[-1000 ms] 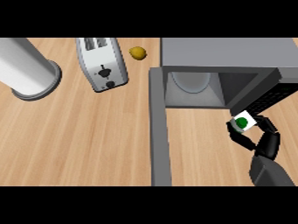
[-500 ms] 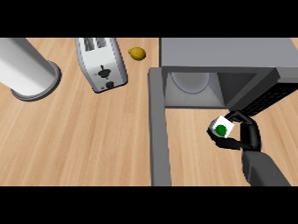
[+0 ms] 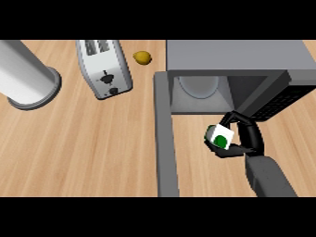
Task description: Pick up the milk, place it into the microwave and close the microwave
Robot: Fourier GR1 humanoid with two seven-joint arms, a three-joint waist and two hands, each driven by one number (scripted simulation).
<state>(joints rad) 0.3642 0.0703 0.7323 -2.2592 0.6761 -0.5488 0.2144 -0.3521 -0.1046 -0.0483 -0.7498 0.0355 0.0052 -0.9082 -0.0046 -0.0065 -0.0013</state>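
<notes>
Just in front of the microwave (image 3: 237, 56), the right hand (image 3: 250, 141) has fingers curled round the milk (image 3: 221, 137), probably a light, slightly squashy carton, so holding its flat sides seems best.

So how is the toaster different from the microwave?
The toaster is much smaller than the microwave. The toaster is shiny silver with two slots on top; the microwave is plain grey. The microwave's door stands open; the toaster has no door. Both sit on the wooden counter.
</notes>
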